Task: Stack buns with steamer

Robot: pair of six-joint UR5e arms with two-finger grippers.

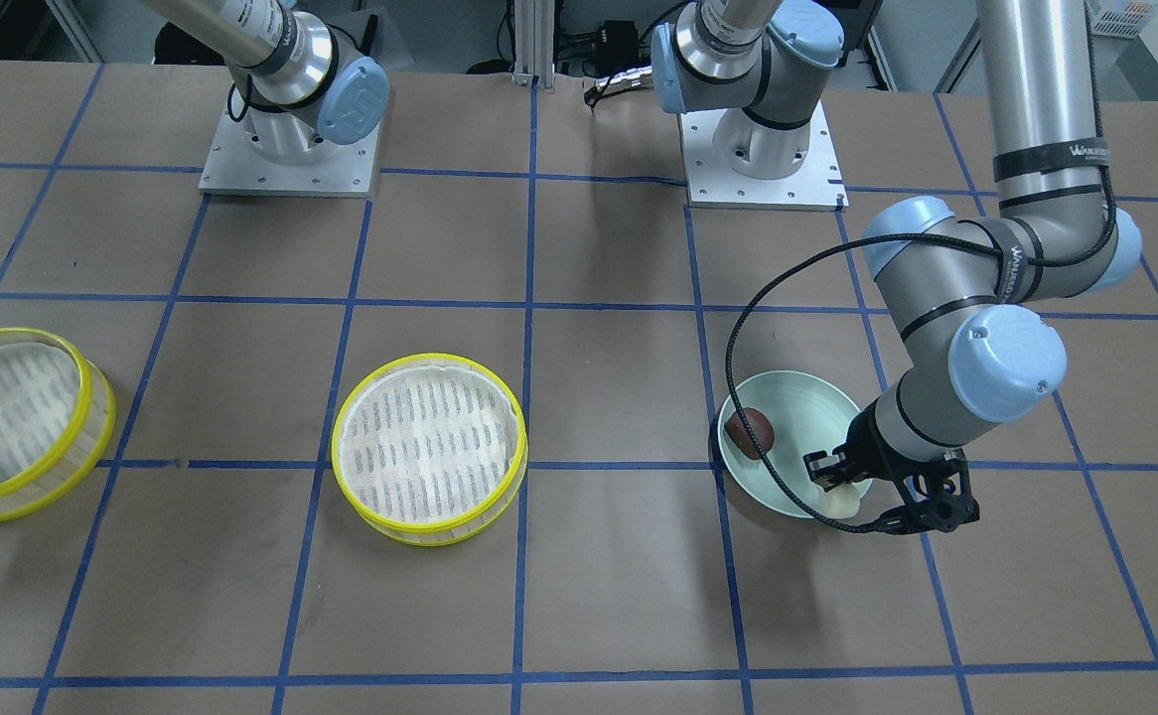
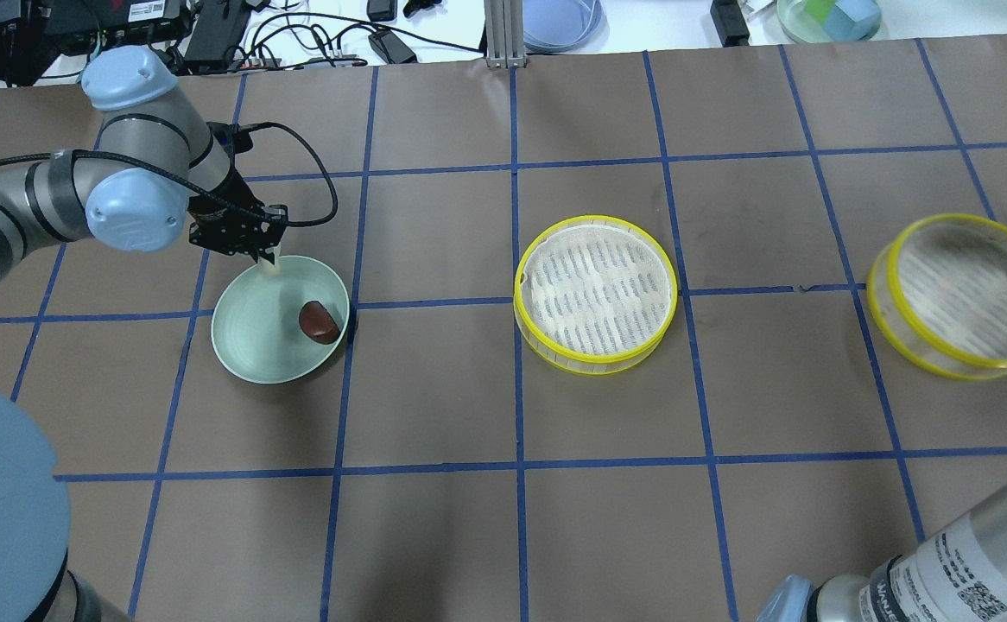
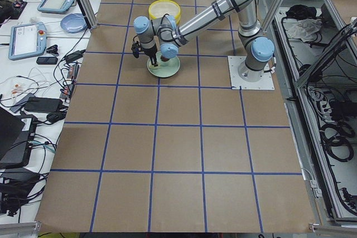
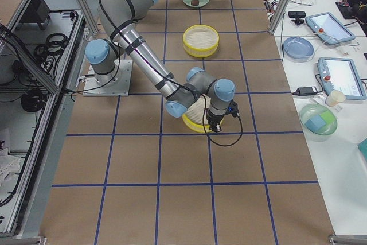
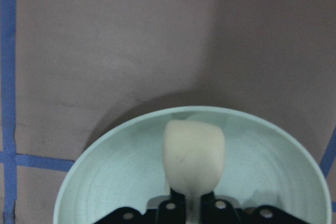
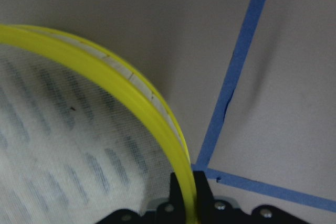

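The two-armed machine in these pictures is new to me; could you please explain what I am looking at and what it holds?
It is a robot with two arms at a table. Four fixed cameras look from overhead, the front and each end; one more sits on each wrist. The left gripper pinches the pale cream bun at the edge of the mint-green plate, where the dark bun lies. The right gripper grips the rim of the end steamer tier. A second steamer tier sits mid-table.
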